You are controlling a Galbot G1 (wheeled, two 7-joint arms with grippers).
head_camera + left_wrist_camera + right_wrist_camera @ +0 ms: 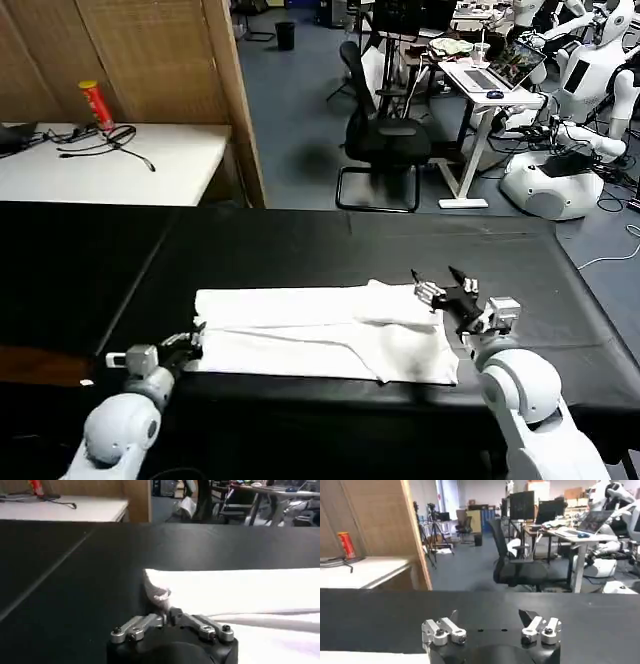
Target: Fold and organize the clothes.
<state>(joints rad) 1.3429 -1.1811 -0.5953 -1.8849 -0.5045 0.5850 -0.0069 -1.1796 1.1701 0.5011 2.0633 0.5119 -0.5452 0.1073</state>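
T-shirt [325, 332]: white, lies flat on the black table [300, 240] in a long band running left to right along the near half, already folded lengthwise at least once; overlapping layers show as ridges across the middle. No lettering or logo visible on the upward face.

Handling, judged: light, limp cotton. No stiffness of its own, so any lifted edge will droop and drag the layers beneath. Not fragile. Likely some grip against the dark table cover, so it should stay put when one end is raised. Best hold: the short ends of the band, at a corner or edge where all layers can be pinched together. A hold on the top layer only would undo the fold.

Left gripper [190, 343]: low at the band's left end. In the left wrist view the fingers [160, 616] are drawn together on a small bunched tuft of white cloth at the shirt's corner [156, 593]. Pinch looks shallow, edge material only; whether every layer is caught cannot be told.

Right gripper [437, 278]: raised above the band's right end, pointed away from the robot. In the right wrist view its fingers [451, 620] stand well spread with nothing between them, only table beyond. Not touching cloth.
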